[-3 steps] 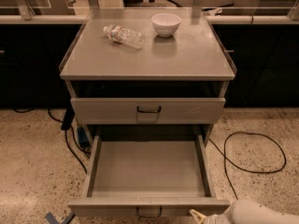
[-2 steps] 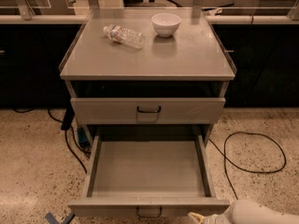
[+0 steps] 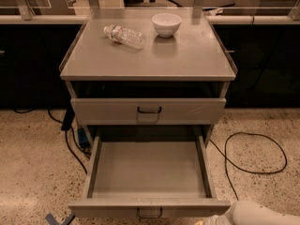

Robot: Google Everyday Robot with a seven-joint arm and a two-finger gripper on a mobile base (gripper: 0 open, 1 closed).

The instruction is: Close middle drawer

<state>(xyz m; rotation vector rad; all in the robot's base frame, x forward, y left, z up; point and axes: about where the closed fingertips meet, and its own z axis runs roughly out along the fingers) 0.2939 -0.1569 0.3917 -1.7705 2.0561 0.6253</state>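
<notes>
The middle drawer [image 3: 149, 170] is pulled far out of the grey cabinet. It is a deep, empty grey tray, and its low front panel [image 3: 108, 207] carries a small dark bar handle [image 3: 150, 213] at the centre. My gripper [image 3: 209, 221] shows only at the bottom edge, just below the right part of that front panel. The white arm [image 3: 262, 213] runs off to the lower right. The drawer above [image 3: 149, 110] has its front nearly flush with the cabinet.
On the cabinet top [image 3: 187, 55] lie a clear plastic bottle [image 3: 123, 35] on its side and a white bowl [image 3: 166, 24]. A black cable [image 3: 255, 153] loops on the speckled floor to the right, and more cables [image 3: 75, 139] lie to the left. Dark counters stand behind.
My gripper has sunk slightly toward the bottom edge, so less of it shows. The drawer has not moved.
</notes>
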